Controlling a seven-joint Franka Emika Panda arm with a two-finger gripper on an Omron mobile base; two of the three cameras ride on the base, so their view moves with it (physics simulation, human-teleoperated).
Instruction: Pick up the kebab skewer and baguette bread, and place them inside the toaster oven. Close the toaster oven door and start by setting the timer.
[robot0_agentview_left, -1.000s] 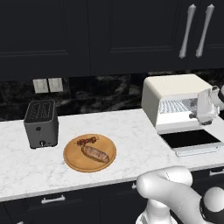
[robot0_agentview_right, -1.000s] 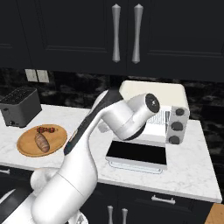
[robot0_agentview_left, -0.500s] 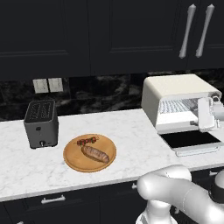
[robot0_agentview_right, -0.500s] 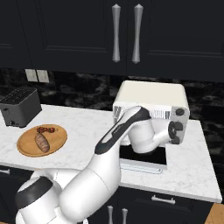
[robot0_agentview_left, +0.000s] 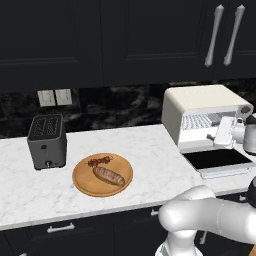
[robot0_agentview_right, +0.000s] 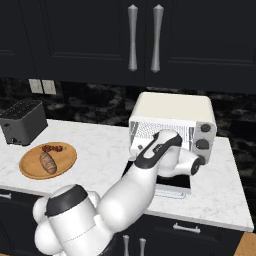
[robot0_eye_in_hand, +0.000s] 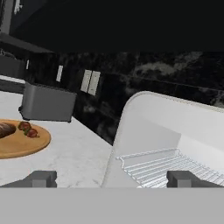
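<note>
Toaster oven (robot0_agentview_left: 200, 112) sits at the desk's right end, its door (robot0_agentview_left: 220, 161) folded down flat. Baguette (robot0_agentview_left: 109, 175), probably light and firm-crusted, suits a mid-length grip; the thin kebab skewer (robot0_agentview_left: 99, 161) beside it on the wooden board (robot0_agentview_left: 82, 182) looks fiddly. Gripper (robot0_eye_in_hand: 111, 178) jaws gape, empty.

Baguette bread (robot0_agentview_left: 109, 175) and kebab skewer (robot0_agentview_left: 99, 161) on board (robot0_agentview_left: 81, 182); toaster oven (robot0_agentview_left: 202, 115) right.

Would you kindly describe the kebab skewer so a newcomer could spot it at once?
On the white marble counter, left of the toaster oven, lies a round wooden board. The kebab skewer rests at the board's back edge: a thin stick of red and dark chunks, smaller than the golden baguette bread beside it.
</note>
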